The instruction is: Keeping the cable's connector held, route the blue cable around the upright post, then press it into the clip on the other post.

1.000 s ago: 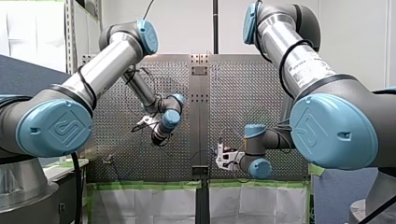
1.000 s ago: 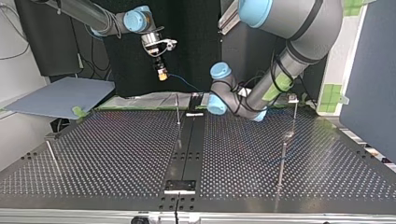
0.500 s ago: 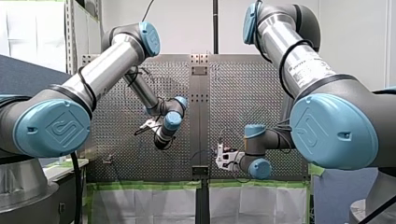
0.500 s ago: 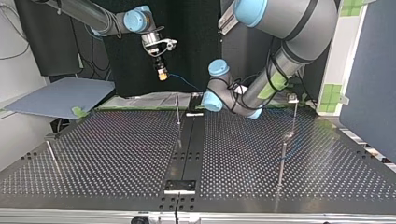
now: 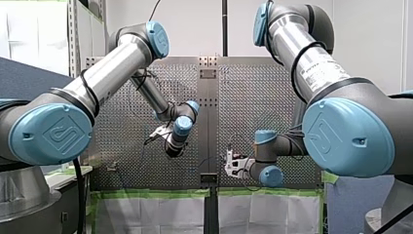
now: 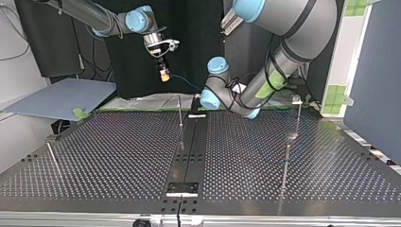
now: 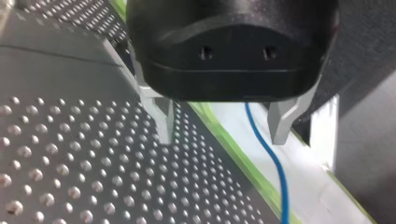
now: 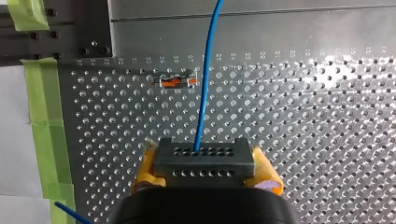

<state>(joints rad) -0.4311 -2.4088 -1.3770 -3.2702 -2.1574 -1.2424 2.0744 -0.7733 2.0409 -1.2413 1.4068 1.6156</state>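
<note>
1. At the top view's left, my right arm (image 6: 90, 14) is reaching in from the upper edge, wrist turned down. My right gripper (image 6: 164, 74) is hanging above the far edge of the perforated table (image 6: 118, 151).
2. Its yellow pads (image 8: 266, 175) are clamping the grey connector (image 8: 204, 161), and the blue cable (image 8: 205, 93) is running out ahead of it.
3. My left arm (image 6: 283, 52) is folding low behind the upright post (image 6: 180, 111).
4. My left gripper (image 7: 223, 126) is standing wide open, and the cable is passing between its metal fingers (image 7: 163, 119) without visibly touching either.
5. The clip post (image 6: 297, 106) is standing near the top view's middle, close to the cable.
</note>
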